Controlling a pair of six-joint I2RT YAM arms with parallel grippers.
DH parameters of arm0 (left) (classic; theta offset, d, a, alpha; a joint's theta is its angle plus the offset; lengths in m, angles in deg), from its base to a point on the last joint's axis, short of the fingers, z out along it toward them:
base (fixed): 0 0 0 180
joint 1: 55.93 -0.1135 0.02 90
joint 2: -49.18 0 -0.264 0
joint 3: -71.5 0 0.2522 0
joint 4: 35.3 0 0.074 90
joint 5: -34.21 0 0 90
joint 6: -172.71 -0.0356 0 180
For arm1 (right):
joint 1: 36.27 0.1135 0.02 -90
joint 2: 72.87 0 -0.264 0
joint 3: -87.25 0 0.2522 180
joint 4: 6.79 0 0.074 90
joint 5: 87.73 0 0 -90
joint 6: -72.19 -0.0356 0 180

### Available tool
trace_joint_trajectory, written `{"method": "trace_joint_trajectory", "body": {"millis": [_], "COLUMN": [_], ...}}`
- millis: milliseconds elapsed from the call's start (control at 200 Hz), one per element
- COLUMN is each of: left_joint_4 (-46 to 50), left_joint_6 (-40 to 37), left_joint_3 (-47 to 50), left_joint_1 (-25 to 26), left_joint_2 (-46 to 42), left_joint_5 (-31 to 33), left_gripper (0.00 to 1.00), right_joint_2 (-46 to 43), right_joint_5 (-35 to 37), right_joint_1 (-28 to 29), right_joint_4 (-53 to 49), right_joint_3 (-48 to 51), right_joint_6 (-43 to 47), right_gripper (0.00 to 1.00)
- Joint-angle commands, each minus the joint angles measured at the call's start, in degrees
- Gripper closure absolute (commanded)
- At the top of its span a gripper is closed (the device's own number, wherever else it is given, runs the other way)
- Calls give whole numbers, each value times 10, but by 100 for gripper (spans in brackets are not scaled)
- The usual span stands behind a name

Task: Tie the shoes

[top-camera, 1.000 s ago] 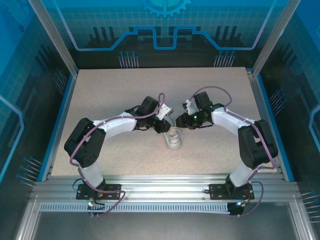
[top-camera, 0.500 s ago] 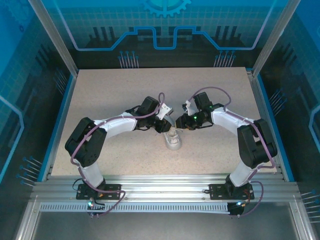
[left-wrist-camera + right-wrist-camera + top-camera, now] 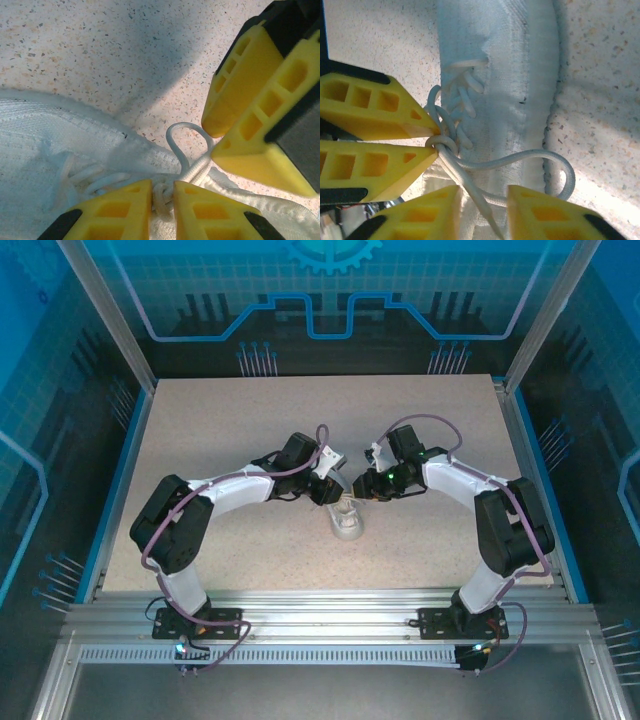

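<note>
Wrist view — left end effector (image 3: 162, 192) pinches sneaker (image 3: 50, 145) laces (image 3: 176, 141).

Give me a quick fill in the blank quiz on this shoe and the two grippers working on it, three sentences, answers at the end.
The sneaker on the table is ___ in colour.
The left gripper is pinched shut on a ___.
Its fingers and those of the right gripper are coloured ___.
Missing words: white; lace; yellow.

White sneaker (image 3: 347, 525) and laces (image 3: 465, 186), yellow claw fingers (image 3: 240, 85), speckled table (image 3: 250, 420)
</note>
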Motion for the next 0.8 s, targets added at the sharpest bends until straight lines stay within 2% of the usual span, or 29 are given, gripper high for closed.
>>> {"method": "trace_joint_trajectory", "body": {"millis": [0,215,795], "left_joint_4": [-8,-10,-16], "left_joint_6": [6,9,21], "left_joint_3": [3,8,24], "left_joint_1": [-1,0,-7], "left_joint_2": [10,10,10], "left_joint_5": [1,4,8], "left_gripper": [82,82,82], "right_joint_2": [-9,-19,9], "right_joint_5": [4,33,85], "right_joint_1": [0,0,-24], "right_joint_4": [-18,-49,-104], "right_joint_3": [3,-12,-74], "right_joint_6": [5,23,87], "right_gripper": [81,100,100]}}
